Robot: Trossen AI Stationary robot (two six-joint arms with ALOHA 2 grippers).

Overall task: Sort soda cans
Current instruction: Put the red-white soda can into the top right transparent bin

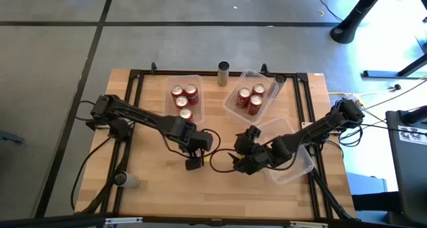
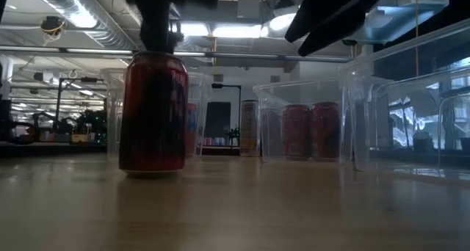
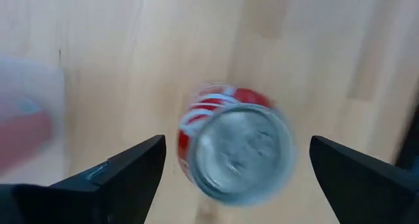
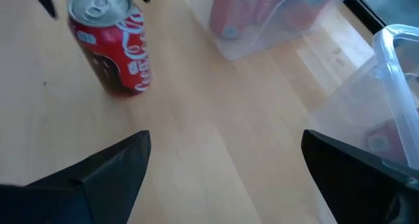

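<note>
Red soda can (image 3: 236,149) stands upright on the wooden table (image 1: 153,188) — left gripper (image 3: 237,171) wide above it; right gripper (image 4: 226,175) wide nearby.

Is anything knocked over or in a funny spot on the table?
Nothing is knocked over or spilled. A few things sit apart from the rest: a red can stands alone on the bare wood under the left gripper, whose jaws are open, and grey cans stand outside the bins at the table's far edge and at its left, near the front.

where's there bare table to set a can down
Bare wood lies along the table's near edge and left of the left bin. It is crowded mid-table, where the left gripper hangs over a red can beside the right gripper.
</note>
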